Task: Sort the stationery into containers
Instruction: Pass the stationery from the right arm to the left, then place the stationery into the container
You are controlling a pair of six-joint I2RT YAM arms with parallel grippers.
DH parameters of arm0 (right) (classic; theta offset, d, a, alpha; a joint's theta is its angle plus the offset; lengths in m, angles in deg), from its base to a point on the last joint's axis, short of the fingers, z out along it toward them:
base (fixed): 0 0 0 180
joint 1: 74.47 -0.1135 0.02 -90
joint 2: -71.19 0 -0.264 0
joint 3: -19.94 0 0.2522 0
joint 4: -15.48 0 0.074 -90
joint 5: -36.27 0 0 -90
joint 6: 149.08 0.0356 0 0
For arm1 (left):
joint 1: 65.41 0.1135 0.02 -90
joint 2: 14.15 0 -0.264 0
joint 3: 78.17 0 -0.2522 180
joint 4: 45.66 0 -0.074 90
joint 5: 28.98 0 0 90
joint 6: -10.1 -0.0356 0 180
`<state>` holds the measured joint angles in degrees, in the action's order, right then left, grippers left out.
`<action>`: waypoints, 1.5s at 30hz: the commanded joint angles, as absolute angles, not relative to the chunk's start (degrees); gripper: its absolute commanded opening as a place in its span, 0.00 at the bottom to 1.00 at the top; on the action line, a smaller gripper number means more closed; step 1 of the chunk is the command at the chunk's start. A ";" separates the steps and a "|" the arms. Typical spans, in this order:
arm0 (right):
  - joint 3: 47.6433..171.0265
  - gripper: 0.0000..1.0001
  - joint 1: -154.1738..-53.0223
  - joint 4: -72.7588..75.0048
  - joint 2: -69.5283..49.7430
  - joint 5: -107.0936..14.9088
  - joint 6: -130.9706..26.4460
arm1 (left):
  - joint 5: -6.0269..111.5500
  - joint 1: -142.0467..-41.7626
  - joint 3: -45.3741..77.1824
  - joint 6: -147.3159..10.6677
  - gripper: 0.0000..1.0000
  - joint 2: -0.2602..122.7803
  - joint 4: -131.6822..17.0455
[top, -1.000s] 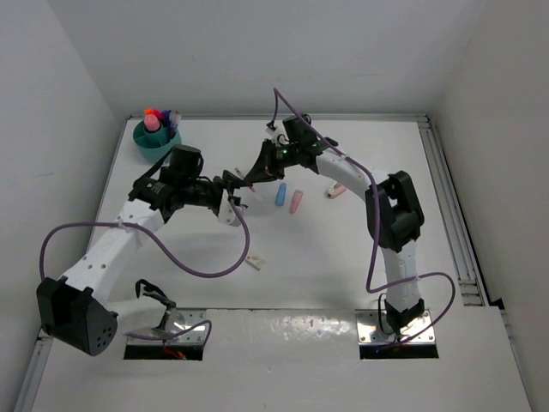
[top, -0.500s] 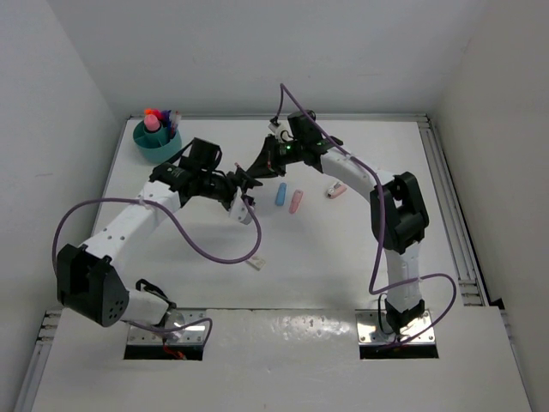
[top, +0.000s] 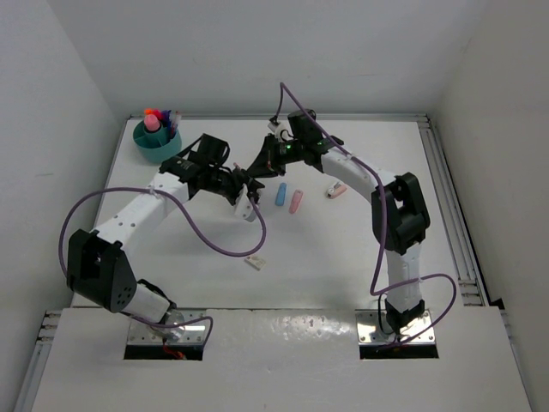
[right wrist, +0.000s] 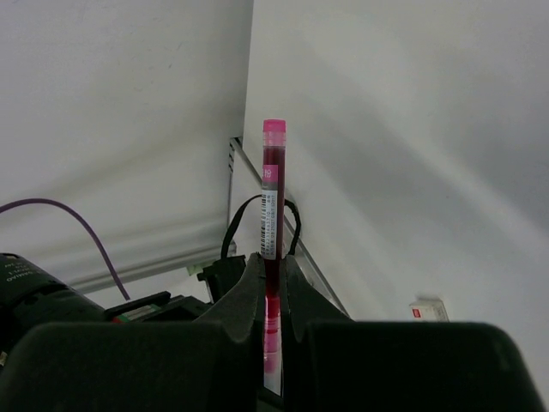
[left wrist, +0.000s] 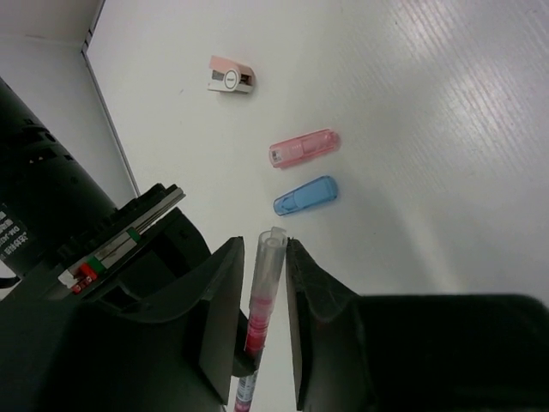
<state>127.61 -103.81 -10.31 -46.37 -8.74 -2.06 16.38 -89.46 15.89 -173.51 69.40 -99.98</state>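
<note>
High rear overview, close wrist views, both on pen (left wrist: 264,283)

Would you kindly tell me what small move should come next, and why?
Probably close the left gripper on the red pen: its fingers flank the pen with slim gaps showing, while the right gripper grips the other end, and the teal cup sits far left.

Pen (right wrist: 272,197): clear glossy plastic, red core. Pink case (left wrist: 303,148), blue case (left wrist: 305,196): translucent plastic. Table (left wrist: 463,129): white, matt, finely ribbed.
</note>
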 commanded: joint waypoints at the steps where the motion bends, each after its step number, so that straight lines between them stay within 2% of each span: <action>1: 129.06 0.00 -103.83 -9.09 -42.81 -8.21 -2.56 | 15.58 -90.81 13.98 -176.58 0.32 69.52 -100.11; 4: 129.06 0.00 -103.57 -9.44 -42.63 -8.56 -2.83 | 15.58 -91.16 13.89 -176.94 0.18 69.53 -100.47; 5: 128.89 0.00 -103.56 -9.44 -42.63 -8.64 -2.83 | 15.50 -90.98 13.89 -176.85 0.09 69.44 -100.38; 7: 128.97 0.00 -102.95 -9.53 -42.54 -8.73 -2.83 | 15.41 -90.81 14.16 -175.89 0.02 68.83 -99.42; 8: 129.15 0.13 -102.43 -9.62 -42.46 -8.73 -2.83 | 15.32 -90.54 14.33 -174.75 0.00 68.74 -98.72; 9: 129.15 0.48 -101.64 -9.71 -42.45 -8.30 -3.00 | 15.06 -89.67 14.42 -170.47 0.00 68.30 -96.19; 11: 130.29 0.71 -98.13 -12.67 -41.23 -8.55 -7.64 | 15.41 -88.26 13.55 -157.60 0.00 67.42 -91.79; 12: 130.64 0.77 -96.37 -14.35 -40.70 -9.60 -9.84 | 15.49 -86.08 12.76 -152.55 0.00 67.42 -86.89; 13: 130.91 0.78 -93.14 -15.84 -39.48 -10.57 -14.12 | 16.45 -84.58 11.97 -146.32 0.00 68.11 -83.62; 14: 130.91 0.78 -91.36 -18.64 -38.94 -11.45 -16.51 | 17.25 -83.09 9.78 -133.47 0.00 68.64 -80.46; 17: 129.95 0.77 -85.73 -23.14 -36.75 -14.27 -23.29 | 19.98 -72.48 2.33 -112.78 0.00 74.08 -71.13; 21: 126.34 0.76 -82.30 -25.18 -33.93 -15.32 -26.64 | 18.40 -61.41 -6.40 -93.91 0.00 84.52 -61.31; 25: 123.44 0.76 -82.03 -24.91 -32.17 -15.15 -28.14 | 16.46 -55.13 -11.67 -81.08 0.00 91.40 -50.12; 36: 122.82 0.76 -82.03 -27.02 -31.38 -16.03 -31.21 | 19.89 -50.82 -18.80 -71.74 0.00 102.48 -39.91; 45: 122.12 0.76 -80.63 -27.81 -30.15 -16.03 -31.74 | 23.93 -50.99 -18.36 -75.50 0.00 105.21 -39.12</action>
